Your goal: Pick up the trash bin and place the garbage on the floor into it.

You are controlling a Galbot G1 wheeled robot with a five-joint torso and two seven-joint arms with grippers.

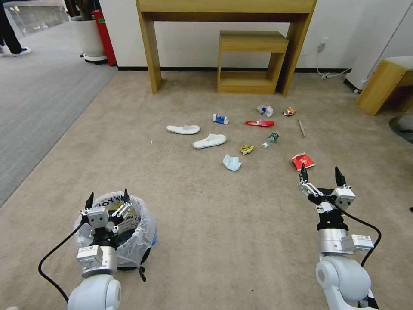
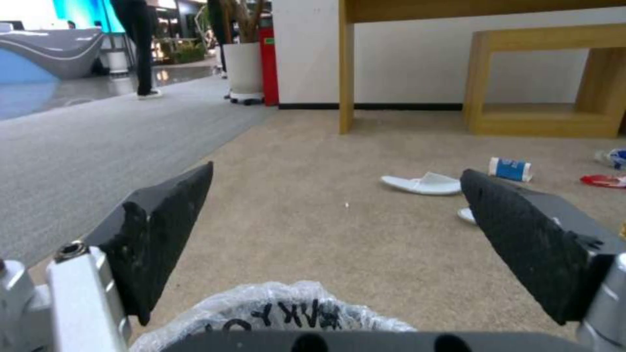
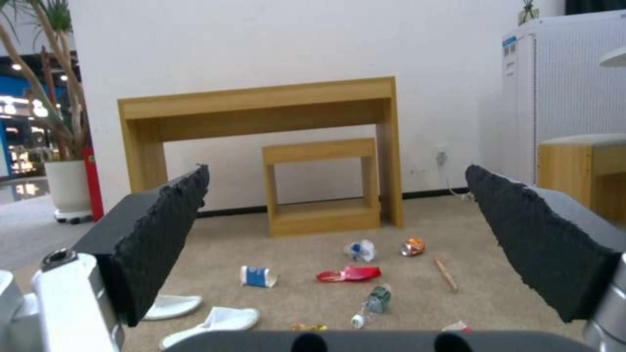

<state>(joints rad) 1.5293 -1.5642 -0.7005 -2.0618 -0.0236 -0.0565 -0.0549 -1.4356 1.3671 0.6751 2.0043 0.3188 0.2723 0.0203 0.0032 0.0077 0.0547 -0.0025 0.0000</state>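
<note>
I am hovering my spread-open left gripper [image 1: 107, 199] above the small round dark bin lined with crinkly clear plastic [image 1: 144, 232]; my right gripper [image 1: 319, 174], equally splayed, is hanging over beige short-pile carpet [image 1: 223, 232].

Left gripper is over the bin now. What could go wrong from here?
The left gripper hangs open above the trash bin; its fingers may pinch only the loose, crinkly bag liner instead of the rim. The garbage lies scattered well ahead, and thin pieces like the face mask and wooden stick may be hard to grasp.
</note>
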